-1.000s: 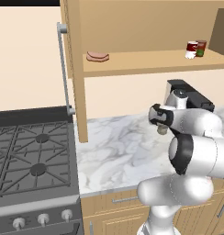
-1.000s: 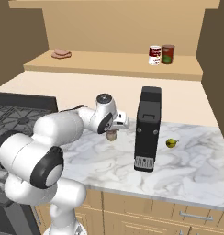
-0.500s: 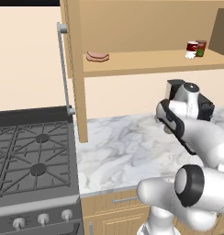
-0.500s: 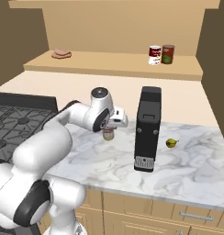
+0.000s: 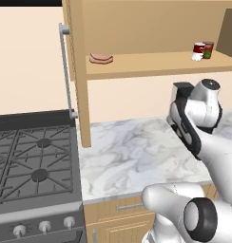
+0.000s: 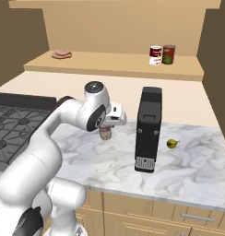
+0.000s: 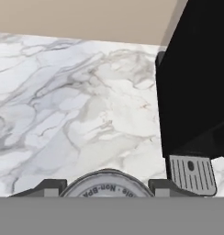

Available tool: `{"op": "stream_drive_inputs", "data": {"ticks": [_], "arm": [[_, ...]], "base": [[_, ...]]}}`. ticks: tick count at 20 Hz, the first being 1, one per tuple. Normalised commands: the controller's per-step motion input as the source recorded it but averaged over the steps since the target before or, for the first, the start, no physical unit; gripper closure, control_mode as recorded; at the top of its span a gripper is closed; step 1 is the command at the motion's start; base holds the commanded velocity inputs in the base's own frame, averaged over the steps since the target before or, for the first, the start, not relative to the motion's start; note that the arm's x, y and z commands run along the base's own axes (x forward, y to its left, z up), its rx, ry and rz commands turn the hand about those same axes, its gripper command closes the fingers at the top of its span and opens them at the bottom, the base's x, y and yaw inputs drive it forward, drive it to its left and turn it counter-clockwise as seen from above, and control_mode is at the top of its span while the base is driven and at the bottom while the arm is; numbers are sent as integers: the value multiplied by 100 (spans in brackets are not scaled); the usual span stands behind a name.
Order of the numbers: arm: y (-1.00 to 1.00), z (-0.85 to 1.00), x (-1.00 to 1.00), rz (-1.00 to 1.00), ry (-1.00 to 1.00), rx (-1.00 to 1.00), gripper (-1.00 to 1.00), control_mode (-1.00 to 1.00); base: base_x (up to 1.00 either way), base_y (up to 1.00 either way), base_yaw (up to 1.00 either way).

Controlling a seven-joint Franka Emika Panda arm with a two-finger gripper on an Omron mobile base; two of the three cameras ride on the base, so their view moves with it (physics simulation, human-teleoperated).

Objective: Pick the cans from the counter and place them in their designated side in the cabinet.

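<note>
Since the earlier frame the arm has swung upward with the gripper [image 6: 106,132] clamped on the grey-olive can [image 6: 105,133]; lift clear of the counter [image 6: 192,161], then carry toward the cabinet [image 6: 119,69] shelf beside the red can [image 6: 155,56].

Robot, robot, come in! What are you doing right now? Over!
Gripper shut on grey-olive can, held above the counter. Red can already on cabinet shelf. Tall black appliance stands close beside.

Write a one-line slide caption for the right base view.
Gripper shut on the grey-olive can above the counter, beside a black appliance.
</note>
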Motion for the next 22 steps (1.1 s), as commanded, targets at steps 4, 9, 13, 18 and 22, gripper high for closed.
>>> {"op": "stream_drive_inputs", "data": {"ticks": [4, 9, 13, 18, 22], "arm": [[0, 52, -29, 3, 0, 0, 100, -100], [0, 52, -25, 4, -4, 0, 100, -100], [0, 48, -29, 4, -2, 0, 100, -100], [0, 45, -26, 4, -4, 0, 100, -100], [0, 43, -25, 3, -4, 0, 100, -100]], "base": [[0, 0, 0], [0, 0, 0], [0, 0, 0], [0, 0, 0], [0, 0, 0]]}}
